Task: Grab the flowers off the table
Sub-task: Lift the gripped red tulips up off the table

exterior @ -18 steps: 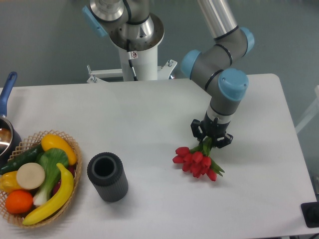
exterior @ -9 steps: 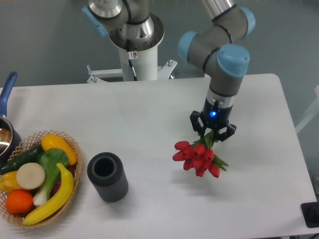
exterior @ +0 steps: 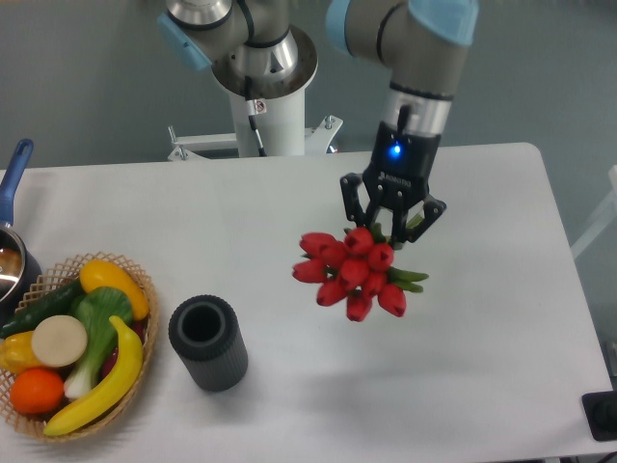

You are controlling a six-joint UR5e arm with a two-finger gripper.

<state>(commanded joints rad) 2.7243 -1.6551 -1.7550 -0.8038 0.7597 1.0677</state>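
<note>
— Where are the flowers [exterior: 353, 275]?

— Off the table [exterior: 289, 222], hanging under the claw [exterior: 389, 218] and a little toward seven o'clock of it. A faint shadow lies on the white top below, so I judge them clear of the surface.

— And the claw?

— Clamped on the stems, where they are gathered together. The red buds fan out below and to the left; a few green leaves poke out at four o'clock of the bunch.

— How do they handle, you think?

— Light, I'd say, and soft at the heads. The buds would crush or bend if pinched, so the tied stems are the right place to take hold. They look thin and could be slippery, so the bunch might swing or slide on a quick move.

— Anything near it?

— No. The dark cup [exterior: 207, 341] sits well apart at eight o'clock, the fruit basket [exterior: 72, 342] farther left, and a blue-handled pot [exterior: 12, 227] at the left edge.
</note>
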